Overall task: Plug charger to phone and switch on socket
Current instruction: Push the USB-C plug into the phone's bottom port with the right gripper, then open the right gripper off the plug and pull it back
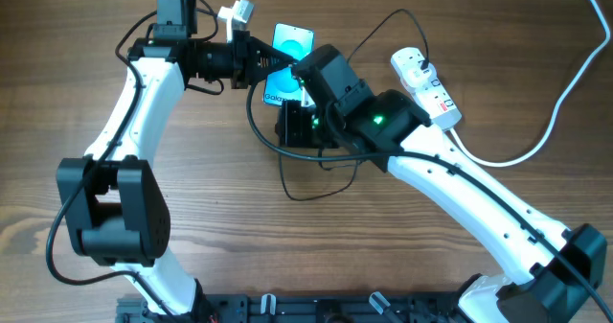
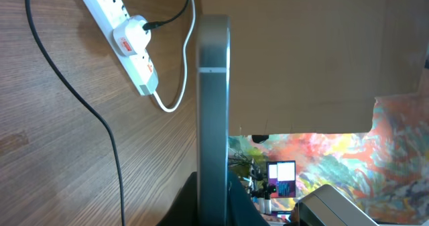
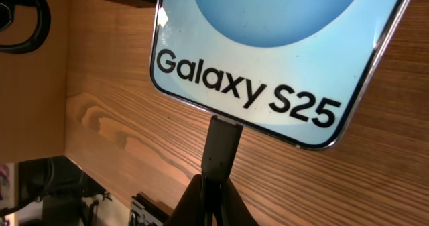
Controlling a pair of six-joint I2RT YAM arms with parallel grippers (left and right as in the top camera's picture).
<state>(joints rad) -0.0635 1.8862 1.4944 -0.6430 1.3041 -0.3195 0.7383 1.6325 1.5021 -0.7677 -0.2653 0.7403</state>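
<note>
Currently: mating step. The charger (image 3: 221,144) tip meets the bottom edge of the phone (image 3: 268,45) at the port; cannot tell if it is fully seated.
Phone hold: left gripper (image 1: 269,62) is clamped across the phone's mid-body. The phone appears raised off the table (image 1: 192,218) and shows edge-on in the left wrist view.
Why: my read is that this fixes the port in free air, so the other arm has something to push against.
Connector hold: right gripper (image 3: 212,189) is closed on the connector body just behind the tip, in line with the port. Likely so the push goes straight in without bending.
Left arm pose: reaches in from the left, forearm stretched toward centre, screen turned up to the overhead camera.
Right arm pose: runs diagonally from the near-right corner to centre, wrist at the phone's "Galaxy S25" end.
Socket (image 1: 427,81): flat on the table, well right of the phone. The charger's far end is plugged in and the thick white cord (image 1: 560,103) trails off right.
Switch: state unreadable. Neither gripper is near it, so that step looks not yet done.
Slack: the cable loops loosely under the grippers, probably enough to avoid tugging.
</note>
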